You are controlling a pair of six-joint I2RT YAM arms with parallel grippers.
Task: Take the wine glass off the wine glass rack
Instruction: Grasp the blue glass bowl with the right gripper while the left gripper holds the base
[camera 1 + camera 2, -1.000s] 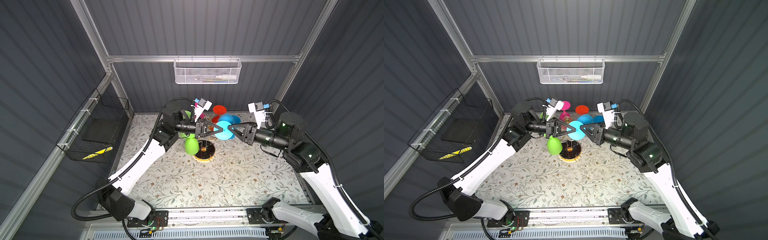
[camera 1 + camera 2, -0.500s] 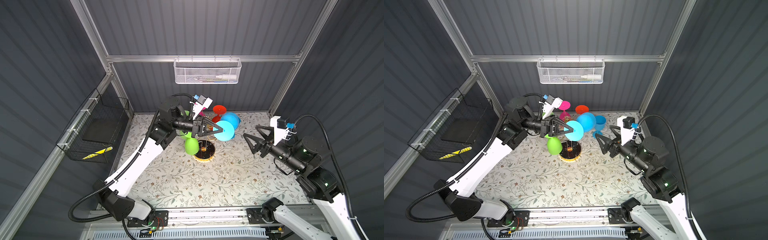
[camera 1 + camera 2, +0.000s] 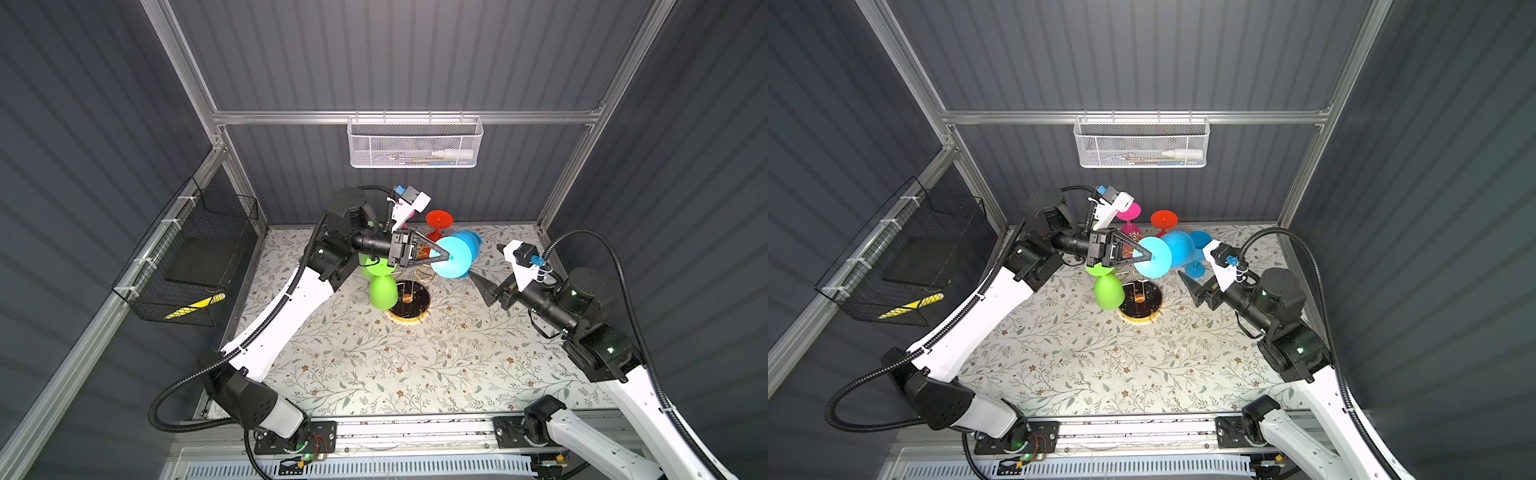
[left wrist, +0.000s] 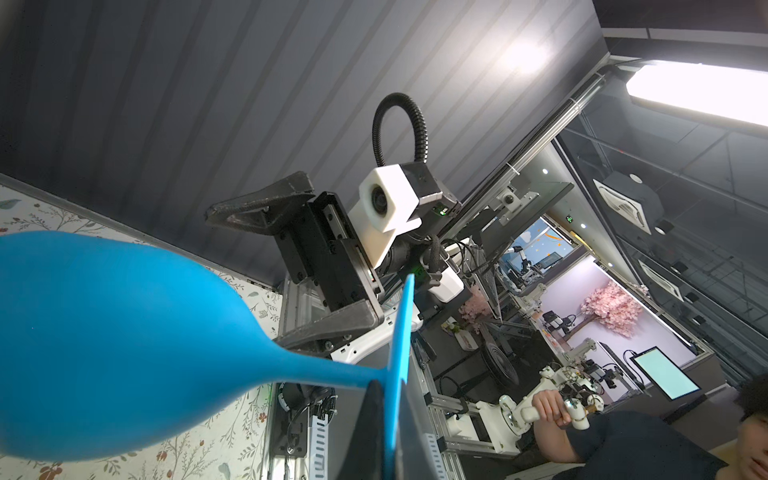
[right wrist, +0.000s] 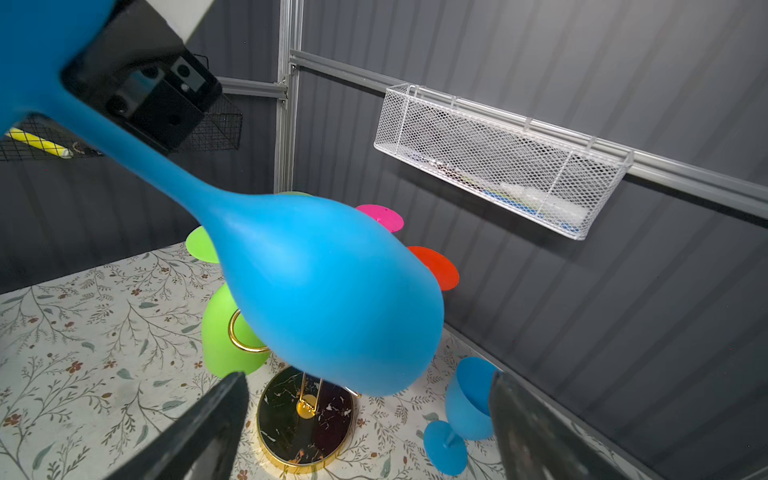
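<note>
A blue wine glass (image 3: 468, 243) (image 3: 1178, 254) (image 5: 324, 299) hangs on its side in the air above the wine glass rack (image 3: 409, 302) (image 3: 1140, 304) (image 5: 305, 419), a gold wire stand on a black marbled base. My left gripper (image 3: 448, 255) (image 3: 1148, 254) (image 4: 392, 399) is shut on the edge of the glass's round foot (image 4: 401, 332). My right gripper (image 3: 484, 266) (image 5: 368, 376) stands open to the right of the bowl, apart from it. Green (image 3: 382, 293), red (image 3: 438, 218) and pink (image 3: 1128, 212) glasses hang from the rack's arms.
A second blue glass (image 3: 1198, 253) (image 5: 467, 401) rests on the floral mat right of the rack, near my right gripper. A white mesh basket (image 3: 415, 143) hangs on the back wall. A black wire basket (image 3: 187, 266) hangs on the left wall.
My right gripper opened, let go of the blue glass and drew back to the right and down. My left gripper kept the glass by its foot and stayed nearly in place.
</note>
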